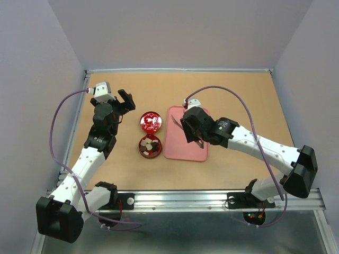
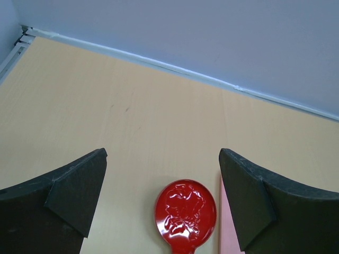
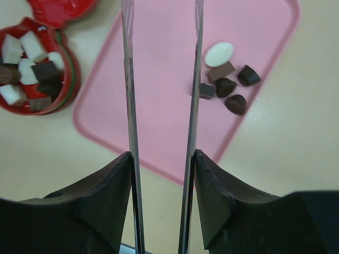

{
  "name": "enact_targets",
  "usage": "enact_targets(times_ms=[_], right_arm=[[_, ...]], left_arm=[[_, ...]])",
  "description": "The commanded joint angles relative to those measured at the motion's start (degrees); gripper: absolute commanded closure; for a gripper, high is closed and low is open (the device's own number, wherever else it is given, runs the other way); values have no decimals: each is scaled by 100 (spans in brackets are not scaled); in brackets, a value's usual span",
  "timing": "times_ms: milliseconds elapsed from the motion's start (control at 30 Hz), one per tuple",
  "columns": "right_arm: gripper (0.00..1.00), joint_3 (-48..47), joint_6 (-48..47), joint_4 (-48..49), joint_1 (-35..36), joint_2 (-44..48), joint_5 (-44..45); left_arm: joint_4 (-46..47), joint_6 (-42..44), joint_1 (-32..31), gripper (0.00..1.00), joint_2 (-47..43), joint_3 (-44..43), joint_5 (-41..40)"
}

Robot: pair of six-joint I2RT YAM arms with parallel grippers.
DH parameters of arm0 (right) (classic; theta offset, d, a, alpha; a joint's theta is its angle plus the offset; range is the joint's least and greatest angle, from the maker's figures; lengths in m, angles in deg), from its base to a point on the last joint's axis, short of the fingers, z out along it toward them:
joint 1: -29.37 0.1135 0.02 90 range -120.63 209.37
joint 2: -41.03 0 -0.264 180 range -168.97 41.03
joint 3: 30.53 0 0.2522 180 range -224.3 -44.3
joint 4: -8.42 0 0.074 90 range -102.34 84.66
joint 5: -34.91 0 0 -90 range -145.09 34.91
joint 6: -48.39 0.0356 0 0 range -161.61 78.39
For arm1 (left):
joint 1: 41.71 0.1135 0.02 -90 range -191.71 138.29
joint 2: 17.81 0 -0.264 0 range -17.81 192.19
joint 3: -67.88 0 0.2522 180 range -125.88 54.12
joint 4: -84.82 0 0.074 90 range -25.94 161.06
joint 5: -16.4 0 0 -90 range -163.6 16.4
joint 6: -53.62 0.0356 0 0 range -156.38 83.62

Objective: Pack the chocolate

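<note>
The chocolate is split in two. Several dark and cream pieces lie on the pink tray, just right of the tongs. Several more fill the round red tin. My right gripper is shut on a pair of thin metal tongs, whose two blades stand apart above the tray with nothing between them. In the top view the right gripper hides the tray's chocolates. My left gripper is open and empty, off to the left of the red embossed lid.
The lid lies just behind the tin, left of the tray. The left gripper hovers at the table's back left. A wall rises behind the table's far edge. The rail runs along the near edge.
</note>
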Motion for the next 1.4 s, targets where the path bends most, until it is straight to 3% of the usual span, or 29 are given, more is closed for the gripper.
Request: enact_targets(times_ms=[0, 567, 833, 1367], right_arm=[[46, 73, 378, -473, -137, 387, 339], [46, 943, 1530, -1327, -137, 1195, -118], [47, 1040, 1609, -1327, -137, 1090, -101], [59, 1154, 1495, -1037, -137, 782, -163]], left_arm=[[190, 1, -36, 1, -69, -335, 20], [172, -25, -27, 1, -104, -317, 73], [163, -34, -36, 1, -148, -317, 73], [164, -43, -36, 1, -121, -317, 64]])
